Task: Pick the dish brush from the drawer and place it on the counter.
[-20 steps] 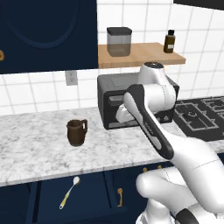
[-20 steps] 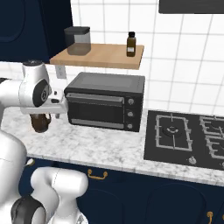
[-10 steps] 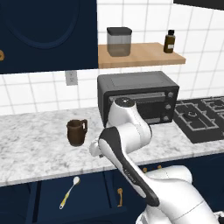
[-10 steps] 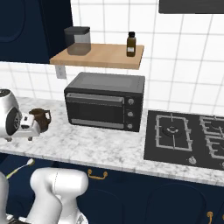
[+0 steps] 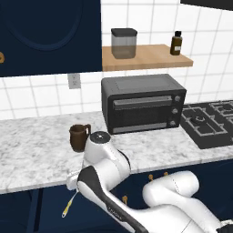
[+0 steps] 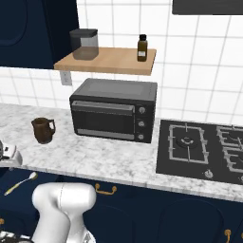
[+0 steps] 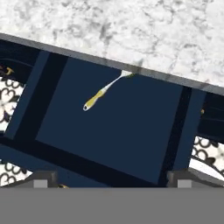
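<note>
The gripper (image 7: 111,179) hung above the open drawer (image 7: 118,131), looking down into it. Only the tips of its fingers showed at the lower edge of the hand view, standing wide apart and holding nothing.

The dish brush (image 7: 104,92) lay flat on the drawer's dark floor at the far side. Its white head was tucked against the overhanging edge of the counter (image 7: 131,30), and its yellow handle pointed out into the drawer. In the left base view the dish brush (image 5: 69,206) lay just left of the arm.

Likely faults from this position:
- The head sat partly under the counter edge, so a straight descent there could strike the slab.
- The handle was thin and lay flat, so the fingers could close above it or push it aside.
- A grasp near the handle's end could let the brush swing or slip during the lift.
</note>
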{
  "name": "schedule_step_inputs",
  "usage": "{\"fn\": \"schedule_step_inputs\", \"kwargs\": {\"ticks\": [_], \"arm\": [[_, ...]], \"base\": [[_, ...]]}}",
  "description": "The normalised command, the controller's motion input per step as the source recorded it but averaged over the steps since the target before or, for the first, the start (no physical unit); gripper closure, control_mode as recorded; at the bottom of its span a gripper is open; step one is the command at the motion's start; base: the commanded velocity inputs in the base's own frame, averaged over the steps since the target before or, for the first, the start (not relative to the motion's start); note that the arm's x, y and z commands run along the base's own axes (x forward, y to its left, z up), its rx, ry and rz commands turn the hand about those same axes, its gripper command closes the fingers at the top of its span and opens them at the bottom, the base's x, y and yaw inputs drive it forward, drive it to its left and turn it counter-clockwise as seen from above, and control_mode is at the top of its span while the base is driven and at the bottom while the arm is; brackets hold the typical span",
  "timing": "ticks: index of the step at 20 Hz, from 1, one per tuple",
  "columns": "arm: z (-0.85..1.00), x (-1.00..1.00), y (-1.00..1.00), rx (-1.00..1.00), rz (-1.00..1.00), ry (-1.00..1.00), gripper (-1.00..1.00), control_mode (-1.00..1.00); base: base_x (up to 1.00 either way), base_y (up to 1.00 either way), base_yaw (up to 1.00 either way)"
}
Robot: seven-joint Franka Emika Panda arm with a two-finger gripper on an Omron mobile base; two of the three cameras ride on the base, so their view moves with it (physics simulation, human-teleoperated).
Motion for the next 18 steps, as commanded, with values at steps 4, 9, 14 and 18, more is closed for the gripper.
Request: {"fn": "schedule_step_inputs", "kwargs": {"ticks": [4,9,14,18], "arm": [[-0.63,-0.06,0.71,0.00,0.00,0.17,-1.00,-1.00],[-0.80,0.09,0.66,-0.07,0.00,0.10,-1.00,-1.00],[-0.65,0.42,0.23,-0.07,0.00,0.06,-1.00,-1.00],[-0.71,0.42,0.07,-0.07,0.00,0.05,-1.00,-1.00]], "base": [[0.00,0.00,0.00],[0.00,0.00,0.00],[0.00,0.00,0.00],[0.00,0.00,0.00]]}}
